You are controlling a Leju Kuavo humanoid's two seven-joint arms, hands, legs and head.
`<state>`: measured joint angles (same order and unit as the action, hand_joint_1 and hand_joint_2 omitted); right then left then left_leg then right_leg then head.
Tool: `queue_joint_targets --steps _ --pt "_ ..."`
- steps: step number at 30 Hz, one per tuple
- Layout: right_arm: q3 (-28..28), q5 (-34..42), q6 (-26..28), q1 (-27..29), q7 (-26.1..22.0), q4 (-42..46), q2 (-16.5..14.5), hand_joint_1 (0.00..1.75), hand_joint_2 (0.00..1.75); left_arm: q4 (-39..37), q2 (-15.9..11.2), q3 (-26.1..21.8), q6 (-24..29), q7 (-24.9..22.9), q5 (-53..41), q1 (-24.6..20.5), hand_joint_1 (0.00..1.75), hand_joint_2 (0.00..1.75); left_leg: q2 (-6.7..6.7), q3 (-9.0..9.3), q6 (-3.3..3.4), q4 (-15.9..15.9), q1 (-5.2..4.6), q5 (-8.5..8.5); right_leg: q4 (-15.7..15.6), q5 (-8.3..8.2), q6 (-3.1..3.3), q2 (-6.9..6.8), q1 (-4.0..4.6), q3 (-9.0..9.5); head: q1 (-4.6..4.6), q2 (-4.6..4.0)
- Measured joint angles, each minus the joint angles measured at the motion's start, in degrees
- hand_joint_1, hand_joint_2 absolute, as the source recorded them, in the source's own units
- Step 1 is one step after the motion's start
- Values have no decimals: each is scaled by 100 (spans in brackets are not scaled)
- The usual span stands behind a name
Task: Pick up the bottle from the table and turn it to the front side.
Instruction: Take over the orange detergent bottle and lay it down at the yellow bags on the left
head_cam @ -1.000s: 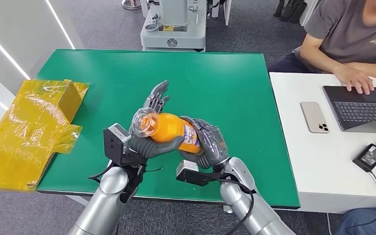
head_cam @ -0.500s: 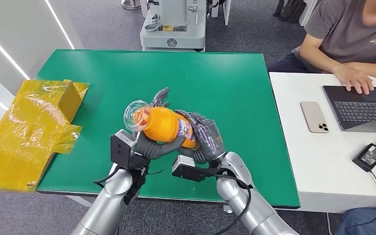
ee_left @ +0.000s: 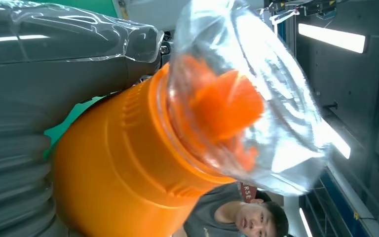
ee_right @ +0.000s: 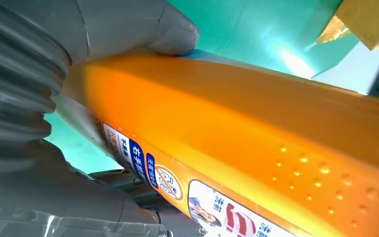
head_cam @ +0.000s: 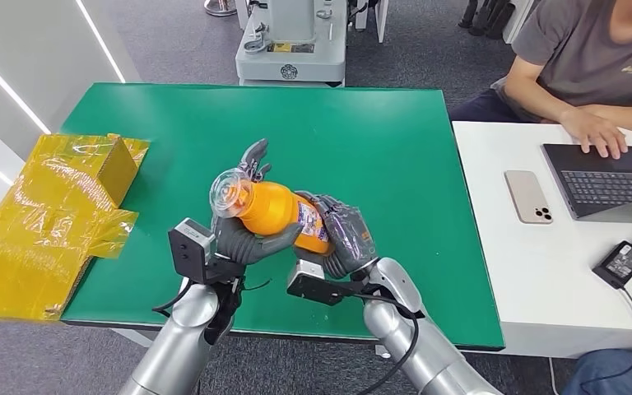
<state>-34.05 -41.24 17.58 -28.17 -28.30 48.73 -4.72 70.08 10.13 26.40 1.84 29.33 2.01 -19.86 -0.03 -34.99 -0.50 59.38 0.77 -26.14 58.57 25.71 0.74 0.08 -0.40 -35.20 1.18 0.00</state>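
Head view: the bottle (head_cam: pixel 276 212) sits at centre frame, lifted off the green table (head_cam: pixel 395 140) and lying tilted, its capped end toward the upper left of the frame and its base toward the lower right. The left hand (head_cam: pixel 243 240) cradles the neck end from below, thumb stretched out along the near side of the orange body, with fingers reaching up behind the clear cap (head_cam: pixel 232 191). The right hand (head_cam: pixel 344 234) is closed around the base end, fingers curled over the labelled section.

Left wrist view: the clear cap (ee_left: pixel 256 98) covers an orange closure, and ridges ring the shoulder of the bottle (ee_left: pixel 123 163). The clear cover looks thin and may crush or pop off; it should carry no gripping load.

Right wrist view: the body (ee_right: pixel 256 123) is smooth, glossy plastic with a printed label (ee_right: pixel 148 168) and a patch of raised dots.

Handling assessment:
- Rigid moulded wall; probably moderate weight if full. Contents cannot be confirmed.
- Glossy surface is likely slippery under rotation.
- Best hold: the broad body, 1 hand near each end, as at present.
- Rotate about the long axis with 1 hand gripping while the other regrips.

A yellow wrapped box (head_cam: pixel 58 210) lies at the left edge, well apart.
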Motion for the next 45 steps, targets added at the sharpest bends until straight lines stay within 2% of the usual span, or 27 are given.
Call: queue_joint_targets --steps 7,11,26,27,30,31,39,45 --pt "-1 -7 -27 -10 18 -179 0 175 175 58 -1 -22 7 0 2 6 0 175 0 0 0 0 0 0 0 0 0 0 0 0 0 0" --pt "-1 -6 -28 -12 15 -245 0 175 175 58 -1 -27 -16 0 15 4 175 175 0 0 0 0 0 0 0 0 0 0 0 0 1 0" --pt "10 -6 -32 -80 9 -379 -49 175 175 51 8 -28 -286 -9 110 -4 175 175 1 0 0 0 0 0 0 0 0 1 0 -1 0 0" --pt "10 -7 -32 -81 7 -387 -57 140 175 50 8 -28 -286 -9 111 -5 175 175 1 0 0 0 0 0 0 0 0 1 0 -1 0 0" --pt "10 -5 -11 -84 -5 -413 -84 9 175 49 10 -28 -285 -9 109 -7 175 175 1 0 0 0 0 0 0 0 0 1 0 -1 1 0" --pt "9 -5 4 -86 -15 -425 -92 0 175 49 9 -28 -284 -10 103 -8 175 175 1 0 0 0 0 0 0 0 0 1 0 0 1 0" --pt "-3 394 132 -60 -116 -303 -193 0 175 36 -34 -28 -179 -35 69 -4 175 175 1 0 0 0 0 0 0 0 0 0 0 -1 1 0" --pt "-3 693 251 194 -224 361 -196 0 175 36 -72 -28 -99 -30 68 1 175 175 0 -1 0 0 0 0 0 0 0 0 0 -1 0 0"
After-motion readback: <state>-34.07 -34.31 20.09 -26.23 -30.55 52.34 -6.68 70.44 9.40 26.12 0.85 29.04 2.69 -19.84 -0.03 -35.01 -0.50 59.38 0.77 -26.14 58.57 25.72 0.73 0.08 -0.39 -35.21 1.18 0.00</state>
